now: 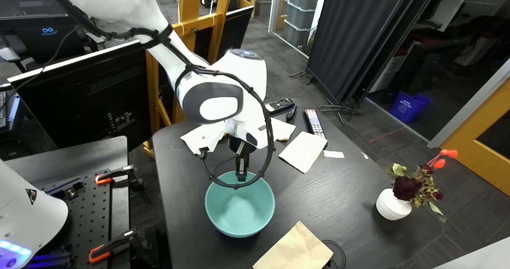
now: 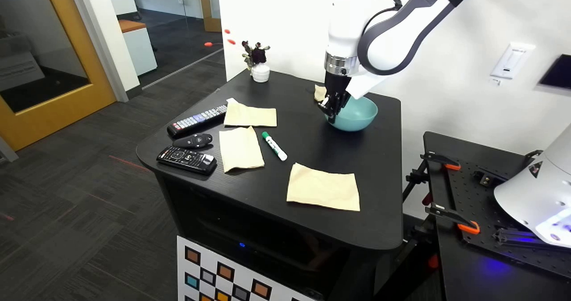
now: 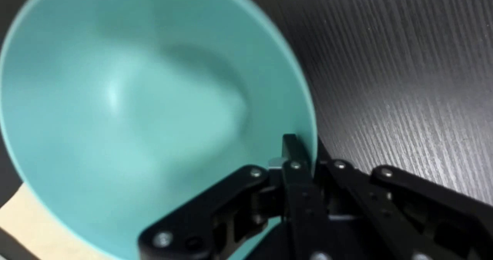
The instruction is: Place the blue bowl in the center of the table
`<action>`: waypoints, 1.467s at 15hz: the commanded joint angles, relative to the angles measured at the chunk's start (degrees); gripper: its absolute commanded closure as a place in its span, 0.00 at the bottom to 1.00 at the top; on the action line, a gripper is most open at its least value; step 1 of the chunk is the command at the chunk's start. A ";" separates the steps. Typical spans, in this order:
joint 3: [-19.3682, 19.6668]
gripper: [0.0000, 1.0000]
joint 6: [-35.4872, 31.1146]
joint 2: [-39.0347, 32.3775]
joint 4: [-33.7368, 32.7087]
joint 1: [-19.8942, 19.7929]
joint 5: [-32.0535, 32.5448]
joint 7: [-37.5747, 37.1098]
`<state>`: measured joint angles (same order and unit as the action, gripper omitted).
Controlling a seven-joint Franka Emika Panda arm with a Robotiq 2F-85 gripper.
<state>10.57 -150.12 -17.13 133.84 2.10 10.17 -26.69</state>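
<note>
Pinching the blue bowl (image 3: 154, 109) by its rim, the fingers (image 3: 294, 148) stand narrow, one inside the wall and one outside. The bowl is over the counter (image 1: 342, 193), toward the robot base (image 1: 30, 217); whether its bottom touches, I cannot tell. Near it lies a paper sheet (image 1: 297, 248); well apart are a white vase (image 1: 392, 206) and a long remote (image 2: 199, 120).

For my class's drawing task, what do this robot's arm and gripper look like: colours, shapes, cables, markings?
The arm is white with rounded segments, dark grey trim and a grey cap showing a blue light. A black cable, tied on with black straps, hangs in a loop. Below a silver band, the gripper is black, with angular, jointed links and shiny screws.
</note>
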 commanded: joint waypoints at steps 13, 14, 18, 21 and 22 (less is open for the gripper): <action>-1.47 0.99 2.94 -3.43 -11.12 7.66 6.51 -2.49; -1.99 0.99 3.10 -4.25 -12.35 8.12 6.21 -2.08; -3.10 0.99 4.12 -7.26 -16.35 9.92 5.58 -1.27; -3.18 0.99 4.72 -8.90 -18.18 10.80 5.46 -1.03; -3.17 0.99 4.80 -9.30 -18.51 10.85 5.33 -0.83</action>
<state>7.33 -147.98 -24.96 118.20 12.55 15.28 -27.71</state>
